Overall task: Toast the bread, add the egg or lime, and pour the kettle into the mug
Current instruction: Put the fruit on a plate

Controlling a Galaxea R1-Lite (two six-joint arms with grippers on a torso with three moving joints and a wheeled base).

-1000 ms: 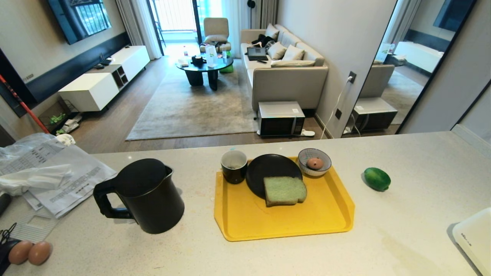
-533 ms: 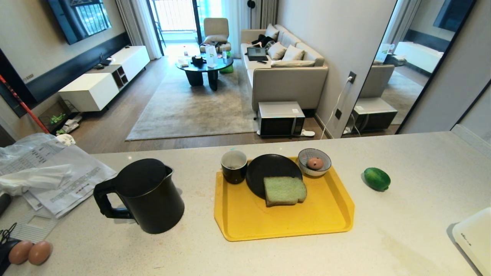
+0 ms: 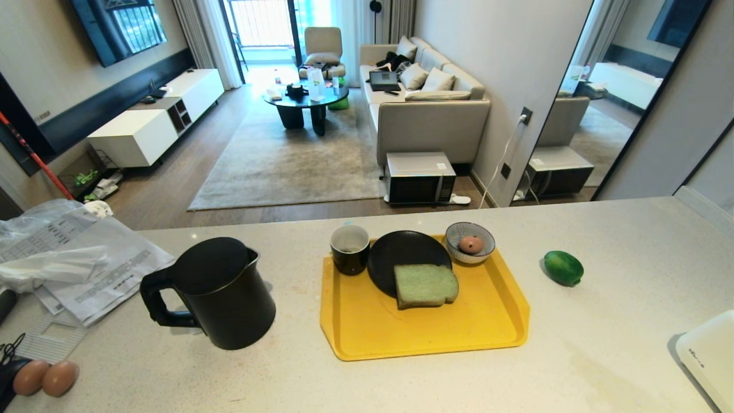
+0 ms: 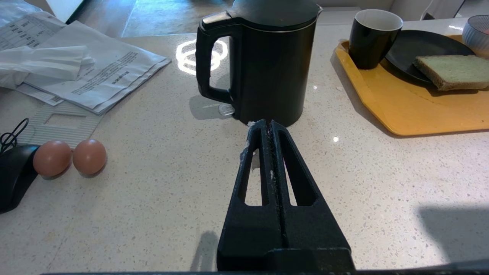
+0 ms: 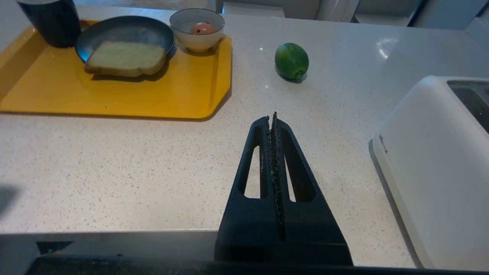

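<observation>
Stock at this moment: one kettle, matte black, lid on, upright on the bare desk to the left of the tray, handle turned left; risk, judged: a tall load taken by its loop handle may swing or tip on lifting and spill before it reaches the cup. One mug, black outside and white inside, on the far left corner of one yellow tray, touching or just beside the plate; risk, judged: a small mouth close to the plate, so a pour slightly off would wet the bread. One slice of bread, pale green, lying half on one black plate and overhanging its near rim onto the tray; risk, judged: soft and flat, it may bend or tear when pinched at the edge. One lime, alone on the desk right of the tray; risk, judged: glossy and round, likely to roll or squirt out of a pinch. One striped bowl holding one egg; two more eggs at the near left edge of the desk. One white toaster at the near right. One heap of papers, far left. Left tool: closed, empty, high before the kettle. Right tool: closed, empty, over bare desk between tray and toaster.
</observation>
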